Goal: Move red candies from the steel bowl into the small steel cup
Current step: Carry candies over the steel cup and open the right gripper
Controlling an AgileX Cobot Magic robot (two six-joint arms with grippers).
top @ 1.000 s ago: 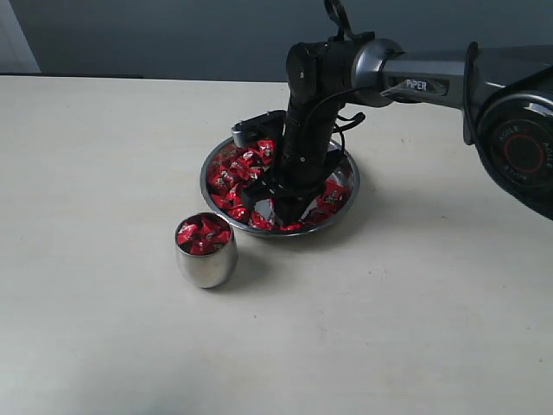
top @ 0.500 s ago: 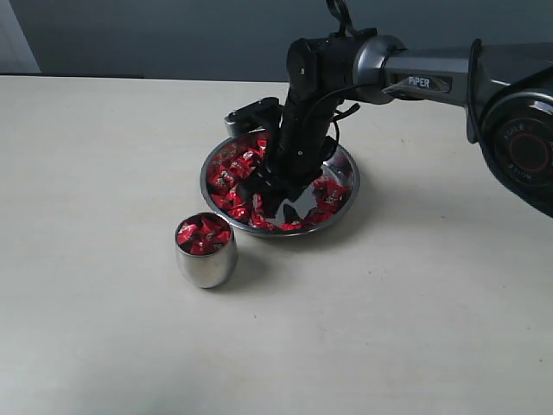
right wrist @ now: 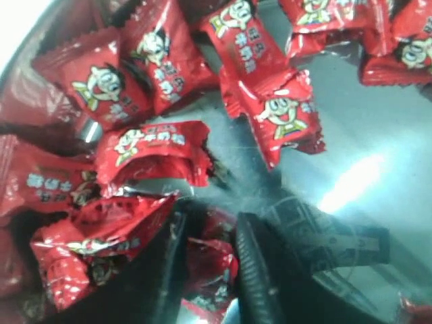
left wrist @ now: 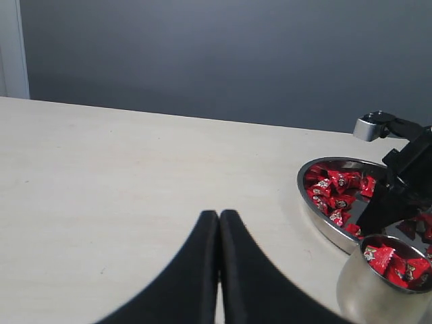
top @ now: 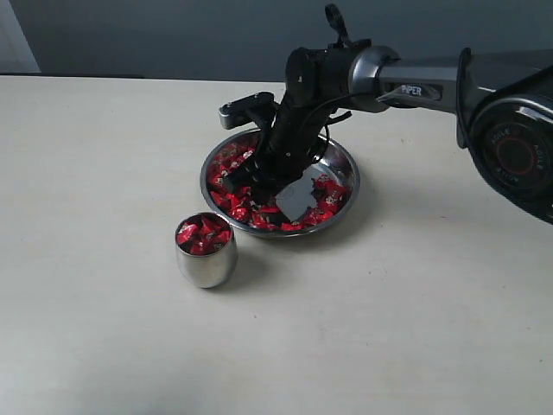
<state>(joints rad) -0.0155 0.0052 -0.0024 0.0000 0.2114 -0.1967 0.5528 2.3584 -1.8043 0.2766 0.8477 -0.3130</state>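
Observation:
The steel bowl [top: 349, 183] holds many red candies [top: 226, 166] and sits mid-table. My right gripper [top: 262, 192] reaches down into it, toward the bowl's left half. In the right wrist view, the right gripper [right wrist: 212, 219] is closing on one crumpled red candy [right wrist: 210, 262], just above the shiny bowl bottom [right wrist: 351, 169]. The small steel cup [top: 207, 262] stands upright in front of and left of the bowl, and several red candies [top: 203, 235] fill it. My left gripper [left wrist: 219, 214] hangs shut and empty over bare table, with the bowl [left wrist: 316, 213] and cup [left wrist: 364, 298] to one side of it.
The light table [top: 104, 173] stretches around the bowl and cup. The right arm's long link [top: 415, 86] crosses above the back right of the table. A dark wall [top: 173, 35] runs along the far edge.
The right gripper has shifted left across the bowl, and its wrist has tilted. A bare patch of bowl bottom now shows where it stood. The cup has not moved.

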